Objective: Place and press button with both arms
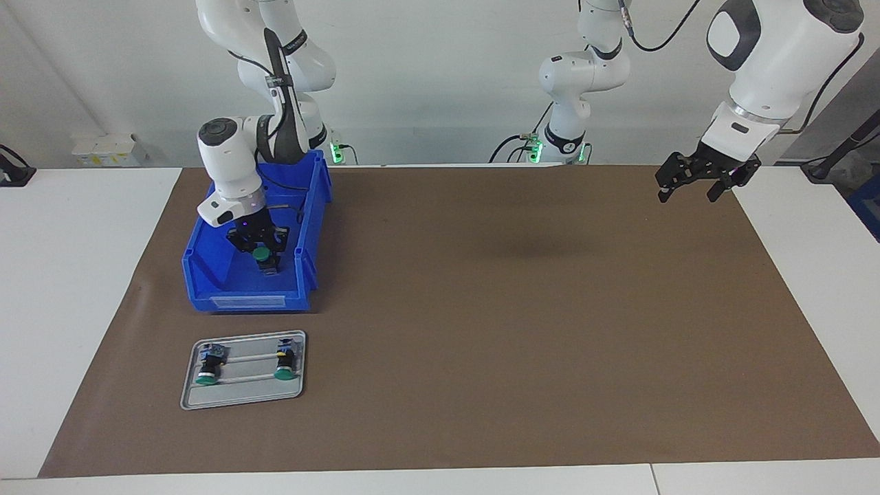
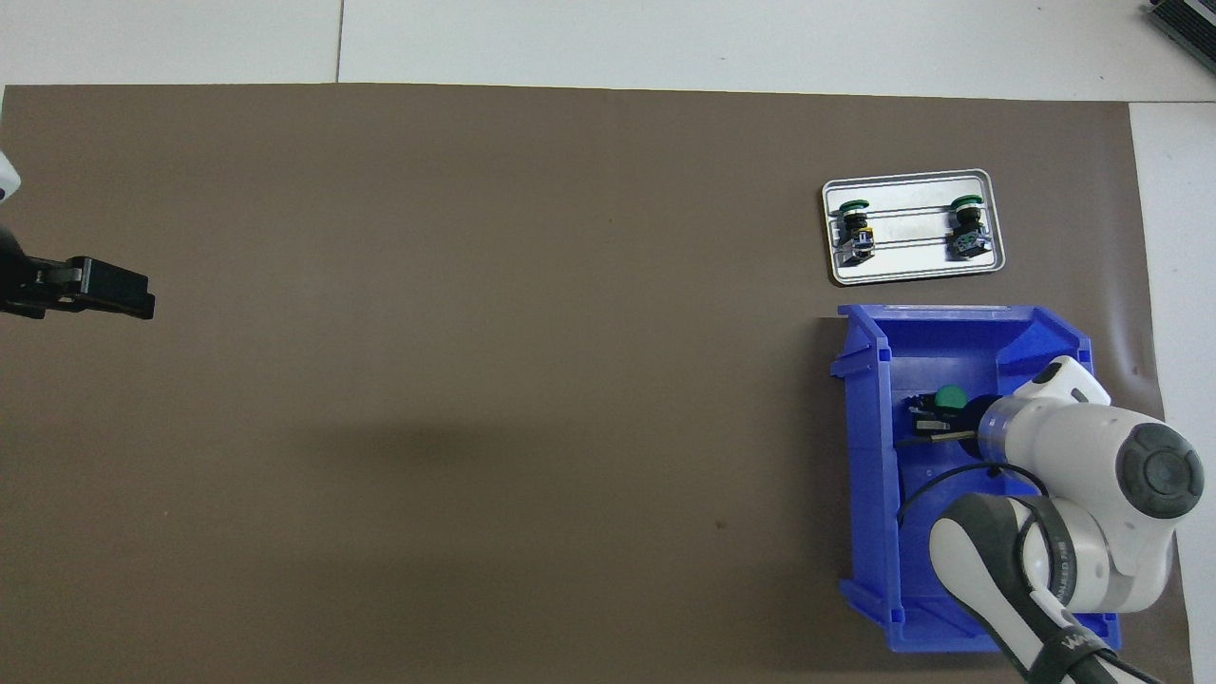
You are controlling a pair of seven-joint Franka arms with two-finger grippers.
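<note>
Facing view: the brown mat [image 1: 481, 309] covers most of the table, and the right arm [image 1: 227, 158] bends steeply down into the blue bin [image 1: 206, 275] at its own end of the mat. Its wrist is tipped nearly vertical, and the right gripper [image 1: 262, 256] sits low inside the bin with its fingers drawn narrow around a green-capped button [image 1: 261, 254]. This looks like the put-down step, button still held and release not yet begun.

The left arm [image 1: 770, 62] waits, raised over the mat's edge at its own end, with the left gripper [image 1: 691, 185] spread wide and holding nothing.

Farther from the robots than the bin lies a small metal tray [image 1: 244, 395], well apart from the left gripper, with two more buttons [image 1: 208, 364] lying on their sides along its rails.

Next, I judge, the button must be let go and left in the bin.
</note>
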